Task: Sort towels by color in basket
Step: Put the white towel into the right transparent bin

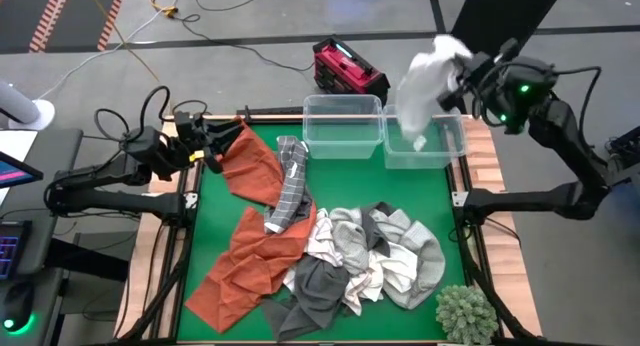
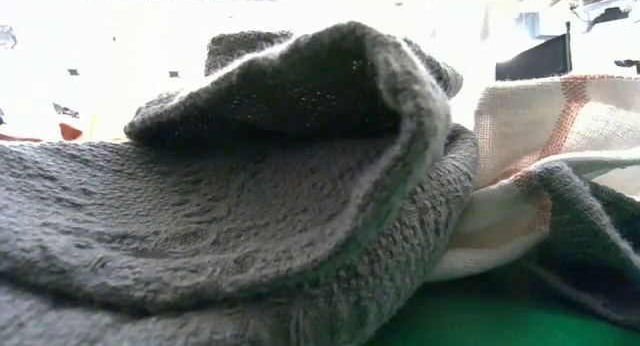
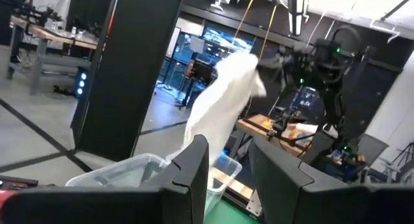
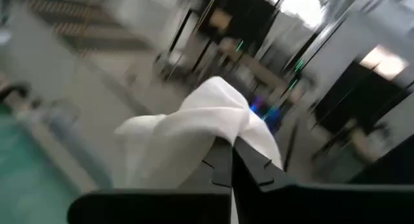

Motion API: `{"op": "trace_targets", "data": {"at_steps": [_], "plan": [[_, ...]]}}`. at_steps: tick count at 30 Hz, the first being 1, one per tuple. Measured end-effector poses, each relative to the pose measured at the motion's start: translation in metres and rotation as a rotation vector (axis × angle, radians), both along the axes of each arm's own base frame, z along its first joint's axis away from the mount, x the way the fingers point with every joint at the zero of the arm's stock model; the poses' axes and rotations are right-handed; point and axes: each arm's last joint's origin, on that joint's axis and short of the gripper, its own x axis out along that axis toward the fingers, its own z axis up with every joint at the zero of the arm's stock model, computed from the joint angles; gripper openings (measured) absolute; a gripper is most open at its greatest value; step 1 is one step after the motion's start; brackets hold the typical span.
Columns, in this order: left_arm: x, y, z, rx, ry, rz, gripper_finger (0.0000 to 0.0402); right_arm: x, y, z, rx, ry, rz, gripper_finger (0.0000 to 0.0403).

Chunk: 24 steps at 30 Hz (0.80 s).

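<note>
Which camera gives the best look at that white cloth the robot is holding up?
The high view: the white towel hangs from the right hand over the clear right bin. The left wrist view shows it from the side, farther off; the right wrist view only close up; the low view not at all.

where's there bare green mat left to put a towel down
Free: the mat's right side, between the right bin and the towel pile, and a patch below the left bin. A thin strip runs down the left edge beside the orange towel. The bottom centre is crowded with towels, and the plant ball fills the corner.
</note>
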Motion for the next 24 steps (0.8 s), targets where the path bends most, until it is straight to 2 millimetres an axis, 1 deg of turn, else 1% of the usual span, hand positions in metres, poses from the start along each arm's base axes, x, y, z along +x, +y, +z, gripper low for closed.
{"op": "trace_targets", "data": {"at_steps": [4,7,10,14,18,20,22,24], "plan": [[0.000,0.000,0.000,-0.025,-0.013,-0.007,0.0107,-0.004,0.006,-0.019,0.179,0.047,-0.012,0.0019],[0.003,0.000,-0.001,-0.024,-0.004,-0.006,0.0107,-0.001,0.001,-0.032,0.283,0.099,-0.079,0.0019],[0.004,0.001,-0.001,-0.020,0.003,-0.003,0.0107,0.004,-0.012,-0.044,0.362,0.128,-0.215,0.0019],[0.006,0.001,-0.002,-0.021,0.011,-0.003,0.0107,0.008,-0.032,-0.058,0.473,0.117,-0.374,0.0019],[0.006,0.001,-0.002,-0.010,0.015,0.003,0.0107,0.010,-0.055,-0.073,0.556,0.195,-0.497,0.0019],[0.006,0.001,-0.002,-0.005,0.019,0.005,0.0107,0.013,-0.065,-0.077,0.568,0.230,-0.519,0.0019],[0.006,0.001,-0.002,-0.005,0.021,0.005,0.0107,0.016,-0.068,-0.079,0.566,0.251,-0.514,0.0019],[0.006,0.001,-0.002,-0.005,0.020,0.005,0.0107,0.023,-0.066,-0.079,0.607,0.239,-0.390,0.0019]]}}
